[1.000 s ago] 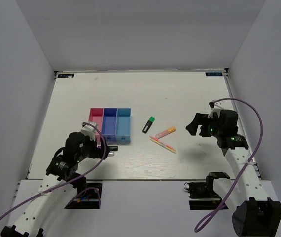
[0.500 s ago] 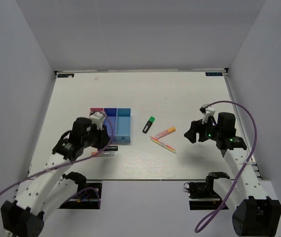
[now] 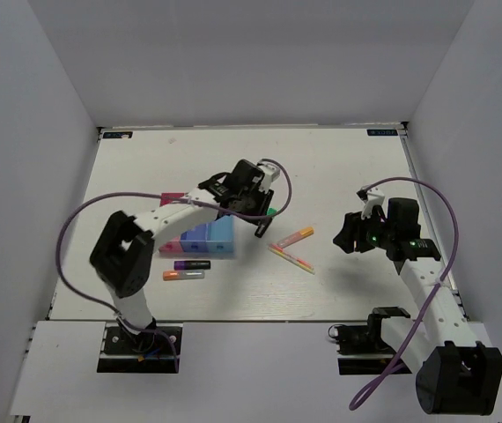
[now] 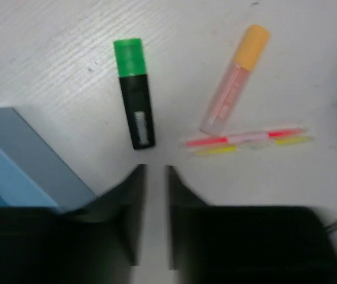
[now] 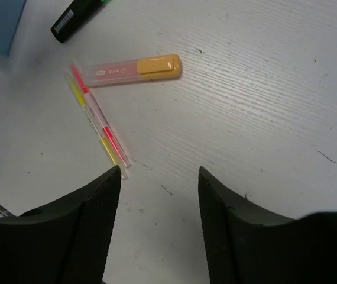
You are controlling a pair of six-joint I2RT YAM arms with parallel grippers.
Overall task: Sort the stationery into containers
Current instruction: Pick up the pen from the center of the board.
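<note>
- Currently poised low over the white table [image 3: 321, 167], just beyond the three joined bins [image 3: 200, 240]: left gripper [image 4: 155, 174], jaws narrowed to a slim gap, nothing between them.
- Straight ahead of those fingers: black marker with green cap [image 4: 136, 94], flat on the table, near the light blue bin [image 4: 20, 160] but not touching it, cap end farthest away.
- Further right: orange-capped highlighter [image 4: 235, 86], clear end just beside the two thin pens, one pink, one yellow.
- Right gripper [image 5: 158, 177]: roughly half parted, empty, hovering near that same highlighter and thin pens.
- Probable step in hand: picking up the green-capped marker for one of the bins.
- Spread the left jaws wider first, since the present gap looks too tight to straddle the barrel.
- Advance until centred over the black barrel rather than the cap.
- Keep the wrist roughly as set, already lined up to close across the barrel's width.
- Lower straight down, clear of the bin wall.
- Squeeze gently and on centre; likely to roll or squirt out otherwise.
- Hold the right arm back to avoid crowding the same patch.
- Also unsorted, in front of the bins: a black pen [image 3: 192, 264] and an orange one [image 3: 183, 275].
</note>
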